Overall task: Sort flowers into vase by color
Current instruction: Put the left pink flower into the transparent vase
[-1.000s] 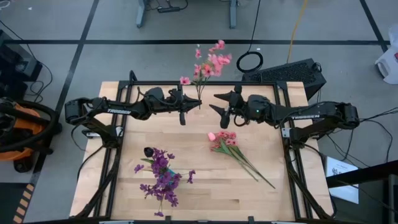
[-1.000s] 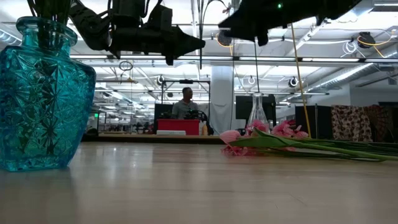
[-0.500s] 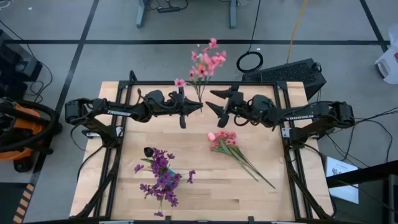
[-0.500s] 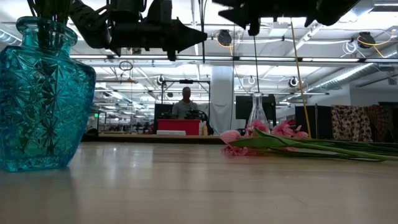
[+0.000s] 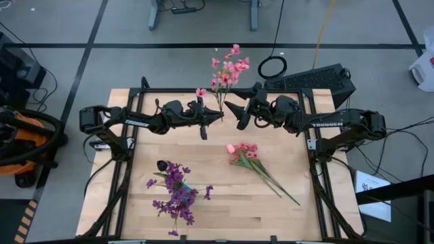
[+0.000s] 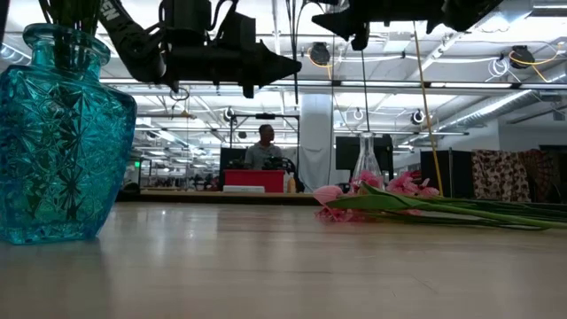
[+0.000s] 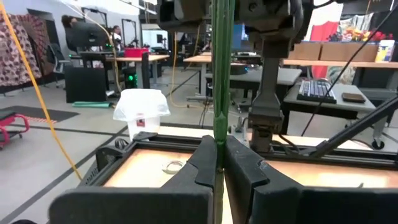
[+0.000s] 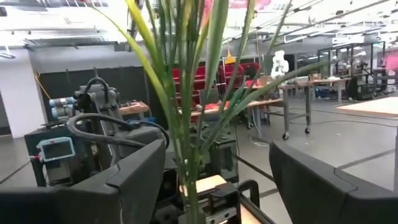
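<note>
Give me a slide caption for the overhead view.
Left gripper holds a pink spray upright by its stem as the open right gripper closes in; more pink flowers lie nearby.

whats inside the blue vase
Purple flowers stand in the blue vase, dark stems showing at its mouth in the low view. From above, the blossoms cover the vase, and its cut glass hides how deep the stems go.

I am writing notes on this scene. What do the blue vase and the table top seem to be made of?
The blue vase looks like cut or pressed glass, perhaps clear plastic: translucent teal, with star-shaped facets that catch light. The table top looks like light wood, butcher-block style: pale joined strips with grain, and a smooth satin sheen.
</note>
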### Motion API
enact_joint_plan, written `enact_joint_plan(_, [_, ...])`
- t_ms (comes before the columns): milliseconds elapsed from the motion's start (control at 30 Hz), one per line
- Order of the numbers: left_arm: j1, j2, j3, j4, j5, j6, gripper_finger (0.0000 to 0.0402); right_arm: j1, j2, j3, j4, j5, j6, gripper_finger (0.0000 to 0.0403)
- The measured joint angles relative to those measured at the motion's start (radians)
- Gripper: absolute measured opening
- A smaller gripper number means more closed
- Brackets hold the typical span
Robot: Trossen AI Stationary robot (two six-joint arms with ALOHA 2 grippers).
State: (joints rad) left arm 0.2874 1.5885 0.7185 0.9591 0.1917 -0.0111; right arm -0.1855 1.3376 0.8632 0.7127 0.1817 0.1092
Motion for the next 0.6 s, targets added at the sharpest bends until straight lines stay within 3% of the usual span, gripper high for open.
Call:
enact_joint_plan(300, [0.000,0.009,0.000,-0.003,-0.037,0.026,0.0019,-0.005,0.031,0.045,0.020,-0.092,-0.041,0.0278])
enact_joint_plan(600, [0.001,0.009,0.000,-0.009,-0.069,0.045,0.0020,0.000,0.192,0.239,-0.072,-0.104,-0.126,0.0255])
